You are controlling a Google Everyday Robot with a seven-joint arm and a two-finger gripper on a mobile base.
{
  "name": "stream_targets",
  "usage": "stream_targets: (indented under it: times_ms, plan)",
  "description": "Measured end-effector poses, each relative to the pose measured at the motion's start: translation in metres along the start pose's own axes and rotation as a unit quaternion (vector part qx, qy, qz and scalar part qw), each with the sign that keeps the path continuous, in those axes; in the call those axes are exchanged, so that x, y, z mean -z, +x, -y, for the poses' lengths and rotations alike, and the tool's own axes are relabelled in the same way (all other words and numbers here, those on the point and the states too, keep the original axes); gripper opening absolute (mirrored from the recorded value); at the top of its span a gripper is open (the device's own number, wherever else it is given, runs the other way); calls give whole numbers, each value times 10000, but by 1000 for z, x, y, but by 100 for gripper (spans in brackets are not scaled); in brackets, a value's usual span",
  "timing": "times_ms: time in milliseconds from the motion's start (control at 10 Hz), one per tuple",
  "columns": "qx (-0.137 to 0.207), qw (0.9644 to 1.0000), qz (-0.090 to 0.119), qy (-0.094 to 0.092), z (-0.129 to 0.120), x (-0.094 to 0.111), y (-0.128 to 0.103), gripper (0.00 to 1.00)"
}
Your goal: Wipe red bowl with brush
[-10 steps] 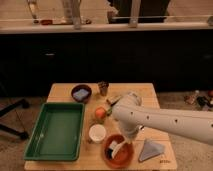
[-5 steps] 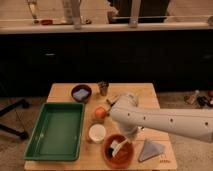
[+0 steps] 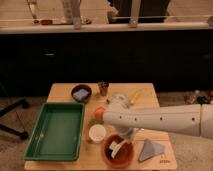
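Observation:
The red bowl (image 3: pixel 119 154) sits at the front edge of the wooden table (image 3: pixel 62 91), right of the white cup (image 3: pixel 97 133). The brush (image 3: pixel 116 148), white with a dark end, lies inside the bowl toward its left side. My gripper (image 3: pixel 121 142) hangs from the white arm (image 3: pixel 160 120) that comes in from the right. It reaches down into the bowl at the brush. The arm's wrist hides much of the gripper.
A green tray (image 3: pixel 56 131) fills the table's left side. A dark maroon bowl (image 3: pixel 81 93) with a blue item and a small metal cup (image 3: pixel 103 88) stand at the back. An orange fruit (image 3: pixel 100 112) lies mid-table. A grey folded cloth (image 3: pixel 151 149) lies right of the red bowl.
The arm and gripper have shifted slightly over the red bowl; the brush stays inside the bowl. Nothing else has moved.

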Motion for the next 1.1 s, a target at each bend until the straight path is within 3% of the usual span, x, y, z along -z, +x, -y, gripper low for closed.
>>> stream_targets:
  times_ms: [600, 1100]
  plan:
    - [-16, 9999, 5, -140, -10, -8, 1, 2]
    - [-144, 9994, -20, -317, -19, -19, 15, 2]
